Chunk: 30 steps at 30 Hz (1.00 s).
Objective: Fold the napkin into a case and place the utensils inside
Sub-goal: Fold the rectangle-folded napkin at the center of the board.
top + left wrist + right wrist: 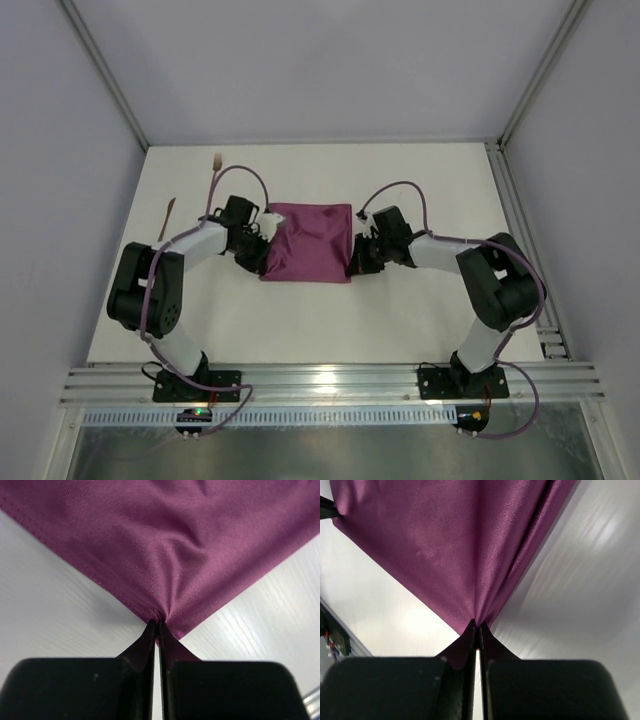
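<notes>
Purple napkin (308,242) lies centred on the table (420,310) from above; fork (216,163) and knife (166,218) lie apart at its ten o'clock. Left wrist: left gripper (158,626) is clamped tight on the napkin's seven o'clock corner. Right wrist: right gripper (476,626) is clamped on its five o'clock corner.

White table (400,320) with purple napkin (310,245), fork (216,163), perhaps knife (166,218)
</notes>
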{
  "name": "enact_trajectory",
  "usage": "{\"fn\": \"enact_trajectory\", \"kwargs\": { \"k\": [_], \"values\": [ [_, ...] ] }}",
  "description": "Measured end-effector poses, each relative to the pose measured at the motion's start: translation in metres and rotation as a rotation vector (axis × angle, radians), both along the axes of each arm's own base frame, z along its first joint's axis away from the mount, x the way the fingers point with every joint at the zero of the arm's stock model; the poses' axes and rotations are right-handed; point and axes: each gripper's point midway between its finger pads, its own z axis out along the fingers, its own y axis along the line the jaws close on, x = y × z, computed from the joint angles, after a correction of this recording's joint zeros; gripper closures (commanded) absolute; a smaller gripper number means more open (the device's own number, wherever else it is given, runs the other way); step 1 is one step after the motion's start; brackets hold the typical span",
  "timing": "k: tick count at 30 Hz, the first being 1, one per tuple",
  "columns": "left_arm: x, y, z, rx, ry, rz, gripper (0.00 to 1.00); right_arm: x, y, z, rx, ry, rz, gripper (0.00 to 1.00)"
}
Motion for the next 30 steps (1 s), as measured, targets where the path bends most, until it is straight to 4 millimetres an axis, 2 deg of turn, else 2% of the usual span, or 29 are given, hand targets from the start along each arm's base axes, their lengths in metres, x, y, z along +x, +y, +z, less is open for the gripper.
{"fn": "enact_trajectory", "kwargs": {
  "k": [4,6,8,9,10,11,12,15,16,18,20,23,25,26,28,30],
  "values": [
    [-0.055,0.007,0.004,0.012,0.073,-0.121,1.0,-0.044,0.002,0.005,0.003,0.019,0.062,0.96],
    [-0.083,0.009,0.007,0.027,0.106,-0.199,0.97,-0.069,0.005,0.009,0.008,0.026,0.099,0.9],
    [-0.109,0.012,0.01,0.037,0.14,-0.279,0.71,-0.091,0.009,0.011,0.013,0.035,0.133,0.85],
    [-0.12,0.017,0.012,0.046,0.158,-0.313,0.58,-0.102,0.011,0.011,0.012,0.043,0.151,0.71],
    [-0.13,0.021,0.014,0.053,0.18,-0.333,0.41,-0.112,0.012,0.011,0.017,0.057,0.159,0.64],
    [-0.14,0.026,0.017,0.061,0.2,-0.358,0.35,-0.121,0.013,0.011,0.022,0.073,0.169,0.59],
    [-0.148,0.03,0.021,0.067,0.214,-0.379,0.34,-0.128,0.012,0.01,0.027,0.087,0.172,0.45],
    [-0.159,0.038,0.039,0.082,0.204,-0.403,0.31,-0.134,0.002,0.01,0.012,0.104,0.148,0.42],
    [-0.158,0.04,0.048,0.08,0.183,-0.394,0.31,-0.131,-0.001,0.013,0.007,0.096,0.134,0.42],
    [-0.14,0.041,0.068,0.062,0.104,-0.343,0.35,-0.118,-0.004,0.022,0.002,0.067,0.105,0.42],
    [-0.108,0.045,0.093,0.035,0.0,-0.242,0.43,-0.096,-0.003,0.039,0.01,0.014,0.08,0.42],
    [-0.056,0.058,0.115,0.002,-0.114,-0.078,0.44,-0.05,0.0,0.073,0.034,-0.119,0.04,0.45],
    [-0.028,0.064,0.112,-0.011,-0.138,-0.001,0.45,-0.022,0.003,0.092,0.044,-0.194,0.021,0.5],
    [-0.017,0.066,0.105,-0.017,-0.13,0.035,0.46,-0.006,0.004,0.099,0.046,-0.231,0.014,0.61],
    [0.005,0.065,0.086,-0.03,-0.105,0.082,0.47,0.02,0.008,0.103,0.037,-0.269,0.009,0.65],
    [0.019,0.061,0.065,-0.047,-0.059,0.116,0.47,0.039,0.012,0.097,0.02,-0.276,0.012,0.66]
  ]
}}
